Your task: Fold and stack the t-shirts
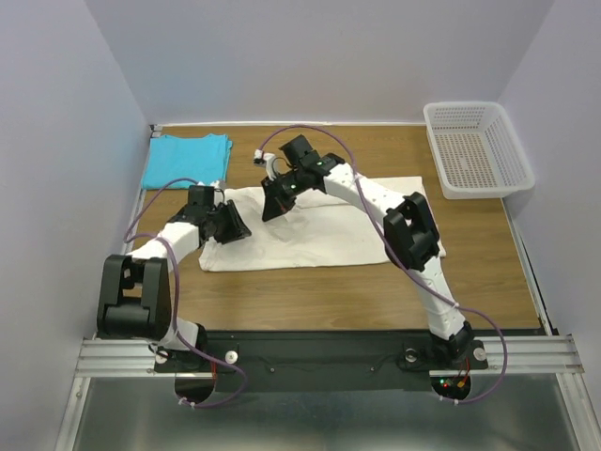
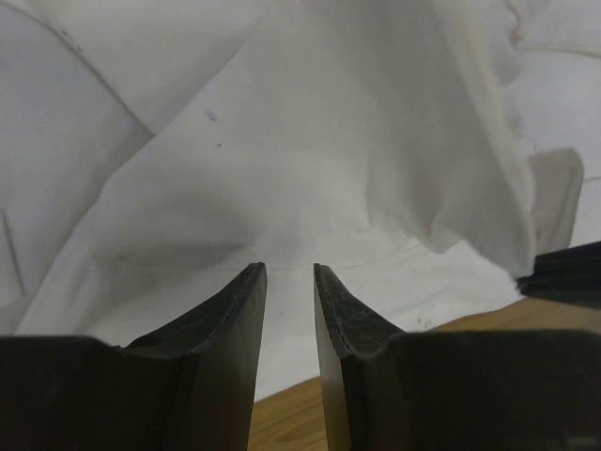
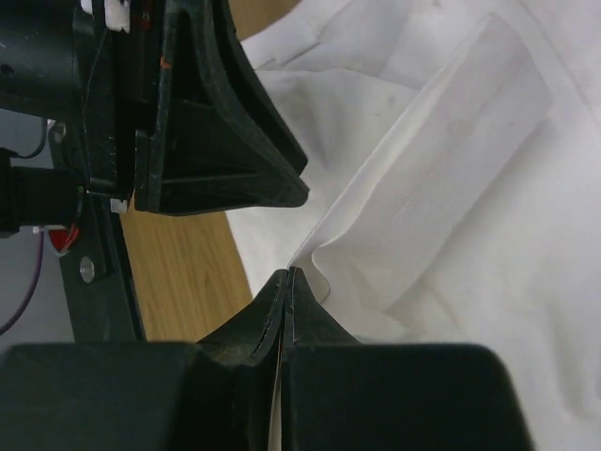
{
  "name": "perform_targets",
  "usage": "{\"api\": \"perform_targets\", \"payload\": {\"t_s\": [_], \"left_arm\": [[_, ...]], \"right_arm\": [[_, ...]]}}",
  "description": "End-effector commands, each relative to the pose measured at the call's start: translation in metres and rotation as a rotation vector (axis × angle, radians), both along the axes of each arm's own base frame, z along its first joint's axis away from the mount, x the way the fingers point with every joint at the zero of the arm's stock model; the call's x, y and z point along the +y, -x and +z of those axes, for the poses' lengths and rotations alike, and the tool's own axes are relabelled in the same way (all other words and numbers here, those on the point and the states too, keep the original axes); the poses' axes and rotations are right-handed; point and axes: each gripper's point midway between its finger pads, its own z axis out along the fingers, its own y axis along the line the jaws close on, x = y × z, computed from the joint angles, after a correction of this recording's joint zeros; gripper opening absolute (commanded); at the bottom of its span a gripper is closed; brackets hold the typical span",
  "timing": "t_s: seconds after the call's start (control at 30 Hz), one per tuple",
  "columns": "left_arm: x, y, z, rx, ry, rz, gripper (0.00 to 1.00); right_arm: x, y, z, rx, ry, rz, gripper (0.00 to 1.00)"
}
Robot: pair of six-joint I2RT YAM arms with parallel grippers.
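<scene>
The cream-white t-shirt [image 1: 329, 230] lies spread across the middle of the table. It fills the left wrist view [image 2: 310, 160] and the right wrist view [image 3: 451, 216]. My right gripper [image 1: 273, 210] is at the shirt's back left part, shut on a raised edge of the cloth [image 3: 286, 274]. My left gripper [image 1: 241, 228] hovers at the shirt's left edge, open, with nothing between its fingers [image 2: 289, 270]. The turquoise t-shirt [image 1: 186, 160] lies folded at the back left corner, apart from both grippers.
A white mesh basket [image 1: 474, 148] stands at the back right. The two grippers are close together; the left one's body [image 3: 216, 141] shows just above my right fingertips. Bare wood [image 1: 319, 296] runs along the near side of the shirt.
</scene>
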Motion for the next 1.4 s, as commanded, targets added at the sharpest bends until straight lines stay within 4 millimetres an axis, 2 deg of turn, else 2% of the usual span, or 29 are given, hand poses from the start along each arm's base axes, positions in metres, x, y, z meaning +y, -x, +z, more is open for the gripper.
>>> {"api": "perform_targets", "payload": {"t_s": [0.0,0.1,0.13,0.17,0.27,0.33,0.37,0.4,0.43,0.53,0.57,0.6,0.73,0.77,0.87,1.0,1.03,1.07,1.1,1.2,1.37], "left_arm": [[0.022,-0.016,0.053,-0.131,-0.03,0.093,0.39],[0.044,-0.009,0.069,-0.161,-0.02,0.177,0.4],[0.045,-0.007,0.073,-0.172,-0.012,0.182,0.4],[0.057,-0.005,0.077,-0.188,-0.006,0.217,0.41],[0.06,0.001,0.076,-0.179,-0.002,0.209,0.41],[0.057,0.005,0.069,-0.155,0.006,0.194,0.41],[0.056,0.006,0.067,-0.149,0.01,0.19,0.41],[0.054,0.006,0.065,-0.146,0.02,0.183,0.41],[0.053,0.007,0.064,-0.146,0.025,0.179,0.41],[0.049,0.008,0.063,-0.144,0.044,0.166,0.41],[0.048,0.008,0.063,-0.141,0.053,0.159,0.41],[0.047,0.009,0.062,-0.137,0.057,0.15,0.41],[0.045,0.01,0.063,-0.139,0.061,0.139,0.41],[0.044,0.012,0.062,-0.136,0.065,0.136,0.41],[0.041,0.015,0.062,-0.13,0.08,0.13,0.41],[0.039,0.021,0.058,-0.118,0.091,0.128,0.41],[0.039,0.023,0.056,-0.113,0.093,0.127,0.41],[0.039,0.025,0.054,-0.106,0.093,0.129,0.41],[0.038,0.026,0.053,-0.105,0.095,0.128,0.41],[0.038,0.029,0.05,-0.099,0.098,0.127,0.41],[0.036,0.03,0.047,-0.082,0.108,0.123,0.41]], "right_arm": [[0.027,0.02,0.022,-0.014,-0.045,0.053,0.01],[0.037,0.021,0.018,-0.024,-0.035,0.05,0.0],[0.039,0.022,0.018,-0.03,-0.034,0.051,0.01],[0.043,0.022,0.016,-0.037,-0.029,0.051,0.05],[0.042,0.019,0.019,-0.053,-0.023,0.037,0.24],[0.037,0.018,0.033,-0.113,-0.028,0.042,0.33],[0.037,0.015,0.032,-0.134,-0.022,0.042,0.36],[0.031,0.013,0.045,-0.183,-0.029,0.043,0.37],[0.027,0.012,0.048,-0.207,-0.024,0.042,0.42],[0.009,0.004,0.054,-0.29,0.009,0.027,0.45],[0.004,0.005,0.053,-0.307,0.016,0.042,0.45],[-0.008,0.012,0.043,-0.349,0.046,0.094,0.46],[-0.032,0.03,0.013,-0.428,0.115,0.242,0.49],[-0.044,0.039,0.002,-0.43,0.141,0.271,0.5],[-0.059,0.05,-0.009,-0.523,0.146,0.395,0.5],[-0.059,0.06,-0.02,-0.634,0.159,0.524,0.49],[-0.057,0.058,-0.023,-0.63,0.17,0.515,0.49],[-0.05,0.051,-0.012,-0.639,0.156,0.487,0.46],[-0.046,0.051,-0.024,-0.596,0.169,0.473,0.43],[-0.041,0.048,-0.031,-0.539,0.195,0.417,0.34],[-0.047,0.043,-0.06,-0.495,0.274,0.343,0.23]]}}
